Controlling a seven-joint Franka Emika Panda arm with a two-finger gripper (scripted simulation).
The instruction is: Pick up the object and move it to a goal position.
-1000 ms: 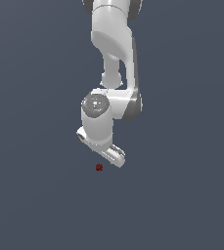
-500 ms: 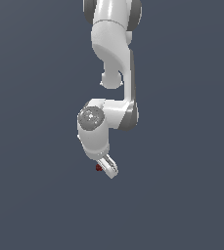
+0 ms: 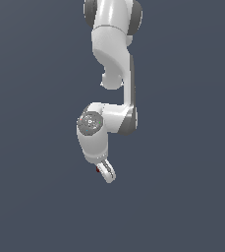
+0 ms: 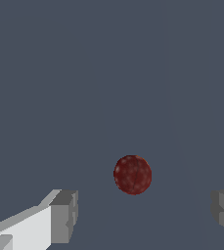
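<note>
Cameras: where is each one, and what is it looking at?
Exterior view: sits off the arm, faces the whole white arm and its gripper; the dark red ball just peeks out beside it.
Wrist view: rides on the wrist, looks past the two fingertips at the dark red ball, which lies in the gap between them with space on both sides.
Both views share the ball and the gripper.
</note>
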